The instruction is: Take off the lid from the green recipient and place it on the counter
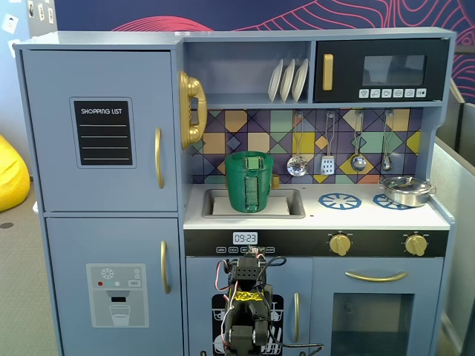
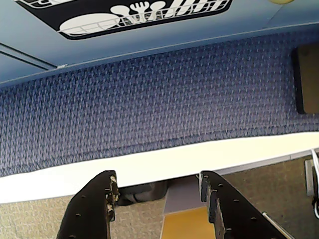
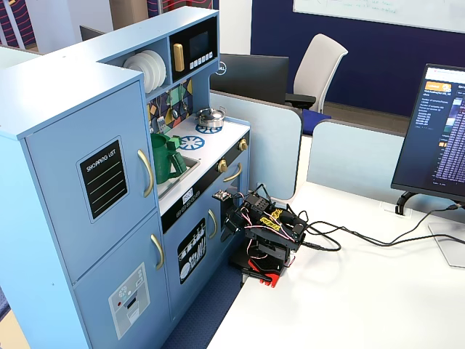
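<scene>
The green recipient (image 1: pixel 252 185) stands upright in the sink (image 1: pixel 294 205) of the toy kitchen, and its green lid (image 1: pixel 249 157) sits on top of it. It also shows in the other fixed view (image 3: pixel 167 158). The white counter (image 1: pixel 356 216) lies to the right of the sink. My arm (image 3: pixel 265 233) is folded low on the white table in front of the kitchen, well below the counter. My gripper (image 2: pixel 158 178) is open and empty. In the wrist view it points down over the table's edge at blue carpet.
A silver pot (image 1: pixel 407 190) stands on the right burner. Utensils (image 1: pixel 328 159) hang on the back wall over the counter, and a gold phone (image 1: pixel 191 109) hangs left of the sink. Cables (image 3: pixel 349 240) and a monitor (image 3: pixel 436 138) are on the table.
</scene>
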